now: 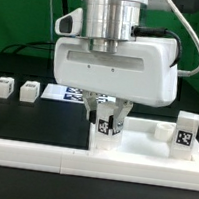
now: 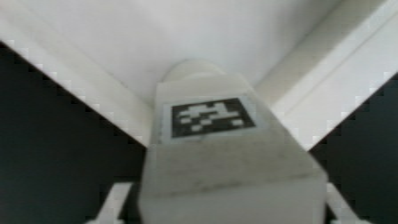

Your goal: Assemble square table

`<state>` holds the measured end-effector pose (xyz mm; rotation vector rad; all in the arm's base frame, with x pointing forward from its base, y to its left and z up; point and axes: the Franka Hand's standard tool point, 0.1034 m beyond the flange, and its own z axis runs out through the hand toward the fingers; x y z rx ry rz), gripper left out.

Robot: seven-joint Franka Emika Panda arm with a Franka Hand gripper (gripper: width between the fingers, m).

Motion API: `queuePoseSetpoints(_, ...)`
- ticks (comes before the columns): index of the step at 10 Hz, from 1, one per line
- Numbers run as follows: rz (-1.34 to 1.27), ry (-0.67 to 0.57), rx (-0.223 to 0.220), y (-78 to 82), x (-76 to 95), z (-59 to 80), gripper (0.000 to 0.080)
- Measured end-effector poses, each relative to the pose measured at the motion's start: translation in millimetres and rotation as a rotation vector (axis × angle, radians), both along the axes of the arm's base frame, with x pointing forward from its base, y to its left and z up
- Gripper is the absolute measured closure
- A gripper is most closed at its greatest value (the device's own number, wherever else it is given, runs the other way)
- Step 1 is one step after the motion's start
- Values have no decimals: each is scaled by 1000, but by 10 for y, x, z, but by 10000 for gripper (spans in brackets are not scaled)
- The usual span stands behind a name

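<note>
Along the bottom of the exterior view, starting at the left edge, runs a long white rail [image 1: 21,150] with black table [image 1: 39,120] above it. In the left middle of that frame two small white legs sit side by side on the dark surface: the far-left leg [image 1: 2,87] and the second leg [image 1: 29,90]. They are near each other but not touching. Just to their right, further back, part of the marker board [image 1: 60,91] shows its black-and-white pattern before the arm's body hides the rest.

The centre of the frame is filled by the big white gripper [image 1: 108,124], pointing straight down. Its two fingers are pressed against either side of the held leg [image 1: 108,128], whose tag faces the camera. I see no gap between the fingers and the leg, so it looks clamped. The held leg is upright, and its lower end is right at the near-left corner of the square tabletop [image 1: 147,146]. The tabletop spreads as a white slab from below the gripper to the lower right of the frame.

In the wrist view the held leg [image 2: 210,115] fills the middle. The tabletop's [image 2: 214,30] raised rim lines meet in a V behind it, and dark table shows on both sides. I cannot tell whether the leg is seated in a corner hole.

At the right edge of the exterior view the right leg [image 1: 187,131] stands upright with its tag showing. It is on the slab.
</note>
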<state>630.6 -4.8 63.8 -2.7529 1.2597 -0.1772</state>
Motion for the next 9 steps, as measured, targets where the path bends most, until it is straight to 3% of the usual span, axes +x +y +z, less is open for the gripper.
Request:
queuePoseSetpoints(5, -703, 137, 134, 0, -69, -3, 505)
queuePoseSetpoints(9, -1062, 179, 183, -22, -83, -1, 504)
